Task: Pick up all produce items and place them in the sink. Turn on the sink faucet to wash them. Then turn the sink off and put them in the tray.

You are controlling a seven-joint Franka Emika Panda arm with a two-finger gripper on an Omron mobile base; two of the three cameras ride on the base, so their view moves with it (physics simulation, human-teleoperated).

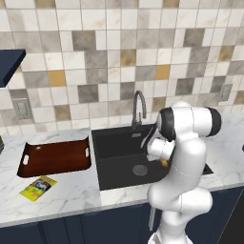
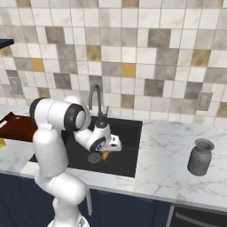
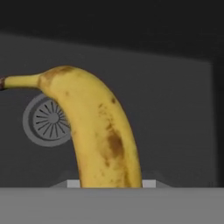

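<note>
My gripper [image 2: 106, 151] is down inside the black sink [image 2: 128, 133], shut on a yellow, brown-spotted banana [image 2: 105, 155]. In the hand view the banana [image 3: 98, 131] rises from between the fingers, its stem pointing left, in front of the round metal drain [image 3: 47, 120]. From the left base view a bit of the banana [image 1: 165, 163] shows under the hand, inside the sink [image 1: 114, 152] and right of the drain [image 1: 139, 169]. The grey gooseneck faucet [image 1: 139, 107] stands behind the basin; no water runs. The reddish-brown tray [image 1: 55, 159] lies on the counter left of the sink.
A flat yellow-green packet [image 1: 38, 187] lies in front of the tray near the counter edge. A grey jar [image 2: 200, 157] stands on the marble right of the sink. The tiled wall with outlets [image 1: 21, 109] runs behind.
</note>
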